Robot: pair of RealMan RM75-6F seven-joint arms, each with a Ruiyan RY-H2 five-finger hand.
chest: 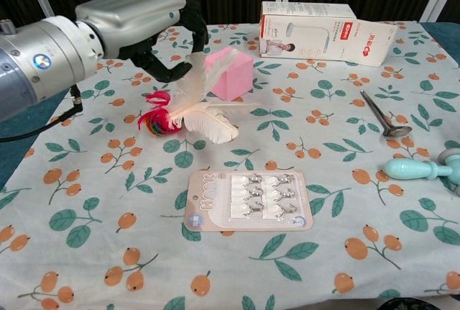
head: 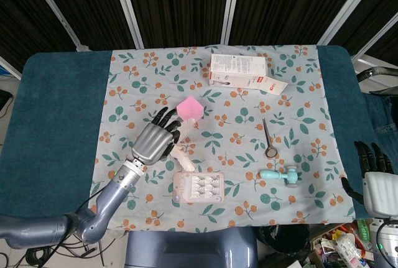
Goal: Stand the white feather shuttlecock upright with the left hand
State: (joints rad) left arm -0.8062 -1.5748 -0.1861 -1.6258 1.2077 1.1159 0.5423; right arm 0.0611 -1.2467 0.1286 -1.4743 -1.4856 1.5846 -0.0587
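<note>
I am looking at the chest view first, because it is giving me what the head view cannot: the white feather shuttlecock (chest: pixel 194 112) is lying on its side on the floral tabletop (chest: pixel 108 238), left of centre in the frame, its red tufted base pointing toward the left edge and its white feathers fanning toward the centre, one feather curling upward. My left hand (chest: pixel 140 26) is hovering above it in the upper left of that frame, fingers curled downward with a gap beneath them, holding the raised feather between thumb and fingers. From the head view, the left hand (head: pixel 152 140) is covering most of the shuttlecock (head: pixel 178 153), so only a pale sliver is showing just right of the knuckles. That view is also showing my right hand (head: pixel 373 175) at the lower right edge, off the cloth, fingers apart and empty. The pink cube (chest: pixel 230 73) is sitting just behind the feathers, and the hook card (chest: pixel 248 201) is lying below them.
</note>
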